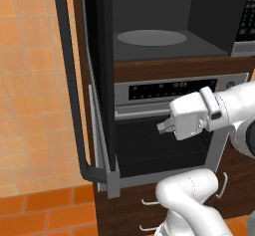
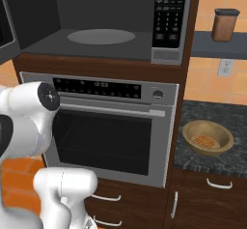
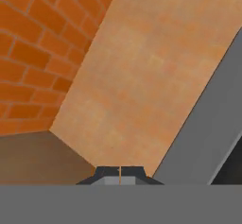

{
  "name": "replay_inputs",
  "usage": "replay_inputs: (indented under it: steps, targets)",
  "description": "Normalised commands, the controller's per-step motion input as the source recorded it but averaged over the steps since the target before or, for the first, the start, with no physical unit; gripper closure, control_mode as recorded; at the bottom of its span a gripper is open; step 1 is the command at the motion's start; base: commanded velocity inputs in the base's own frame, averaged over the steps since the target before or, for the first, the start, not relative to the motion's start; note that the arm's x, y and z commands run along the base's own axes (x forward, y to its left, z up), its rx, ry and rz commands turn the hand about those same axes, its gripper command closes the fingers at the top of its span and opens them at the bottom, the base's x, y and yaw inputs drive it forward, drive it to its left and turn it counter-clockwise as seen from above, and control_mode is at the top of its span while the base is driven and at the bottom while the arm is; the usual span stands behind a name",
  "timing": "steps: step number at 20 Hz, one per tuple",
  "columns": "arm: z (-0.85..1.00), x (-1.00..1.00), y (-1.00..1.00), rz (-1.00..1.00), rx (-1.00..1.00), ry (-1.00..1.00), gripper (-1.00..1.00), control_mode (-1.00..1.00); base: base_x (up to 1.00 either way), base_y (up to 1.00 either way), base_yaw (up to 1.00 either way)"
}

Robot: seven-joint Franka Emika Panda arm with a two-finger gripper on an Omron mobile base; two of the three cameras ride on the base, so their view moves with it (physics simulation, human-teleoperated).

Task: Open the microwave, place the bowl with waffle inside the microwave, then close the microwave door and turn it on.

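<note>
With the microwave door (image 1: pixel 69 80) swung open and the cavity bare, the gripper (image 1: pixel 162 127) hangs empty, jaws together, while the bowl (image 2: pixel 208 137) waits on the counter (image 2: pixel 193 112) at four o'clock.

A black glass front in a grey frame is seen on the microwave (image 2: pixel 103 25), its cavity dark with a grey turntable (image 2: pixel 101 36). Its button panel (image 2: pixel 169 13) is black with pale keys. Below the microwave, the oven (image 2: pixel 113 126) is finished in silver with a dark window. Right of the oven, the bowl (image 2: pixel 208 137) is coloured speckled tan-brown, and the waffle (image 2: pixel 205 140) inside is shown in orange with a grid pattern. The surface (image 2: pixel 193 158) is rendered in mottled dark grey. Orange tiles are shown on the wall (image 1: pixel 30 80).
</note>
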Motion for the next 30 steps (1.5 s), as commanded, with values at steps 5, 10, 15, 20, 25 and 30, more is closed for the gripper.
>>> replay_inputs:
  steps: [5, 10, 15, 20, 25, 30]
  targets:
    - [-0.20, 0.04, -1.00, -0.64, 0.07, 0.09, 1.00, -1.00, 0.00, 0.00, 0.00]
    - [-0.33, 0.00, -1.00, -0.66, 0.01, 0.03, 1.00, -1.00, 0.00, 0.00, 0.00]
    - [-0.51, 0.00, -1.00, -0.56, -0.01, 0.03, 1.00, -1.00, 0.00, 0.00, 0.00]
    - [-0.54, 0.03, -1.00, -0.35, 0.00, 0.12, 1.00, -1.00, 0.00, 0.00, 0.00]
    - [-0.33, 0.04, -1.00, -0.35, 0.07, 0.16, 1.00, -1.00, 0.00, 0.00, 0.00]
    - [-0.29, 0.33, -1.00, -0.27, 0.05, 0.05, 1.00, -1.00, 0.00, 0.00, 0.00]
